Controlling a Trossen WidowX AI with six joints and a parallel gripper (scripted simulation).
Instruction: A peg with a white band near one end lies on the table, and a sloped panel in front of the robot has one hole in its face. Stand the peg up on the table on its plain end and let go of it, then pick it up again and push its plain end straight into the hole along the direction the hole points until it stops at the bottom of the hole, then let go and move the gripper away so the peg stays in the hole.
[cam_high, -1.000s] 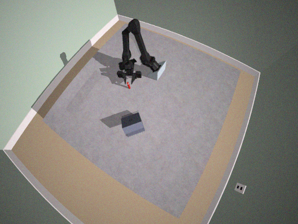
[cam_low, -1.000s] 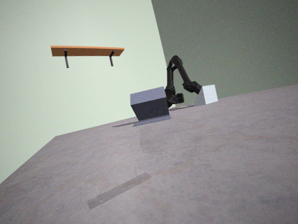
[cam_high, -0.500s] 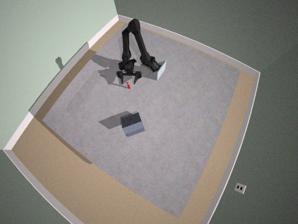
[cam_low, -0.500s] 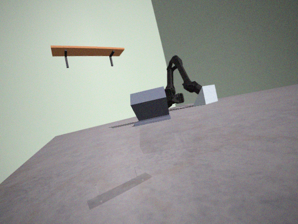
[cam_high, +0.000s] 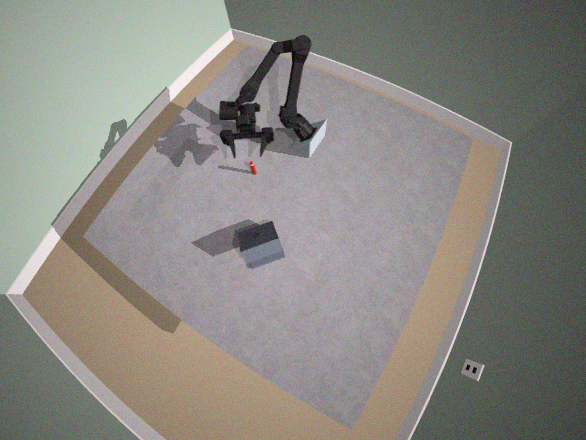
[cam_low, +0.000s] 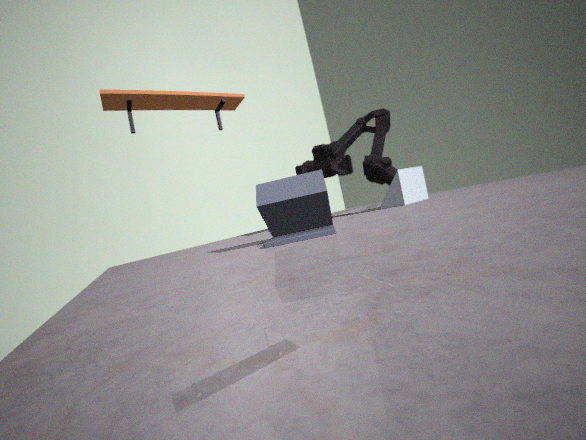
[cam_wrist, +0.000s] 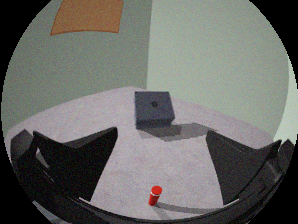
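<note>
The red peg (cam_high: 253, 169) (cam_wrist: 154, 198) stands upright on the table, its white-banded end up. My gripper (cam_high: 248, 156) (cam_wrist: 163, 134) is open and empty. It is raised above and back from the peg, with the peg low between the fingers in the wrist view and touching neither. The dark blue-grey sloped panel (cam_high: 265, 233) (cam_wrist: 145, 111) stands beyond the peg. Its hole (cam_high: 256, 234) (cam_wrist: 154, 104) shows as a dark spot in the face and looks empty. In the exterior view the panel block (cam_low: 295, 215) hides the peg and the fingertips.
A pale wedge-shaped block (cam_high: 318, 138) (cam_low: 414, 186) stands beside the arm's base. An orange-brown shelf (cam_low: 172, 101) is fixed to the wall. Walls with a white skirting border the floor around the grey table surface.
</note>
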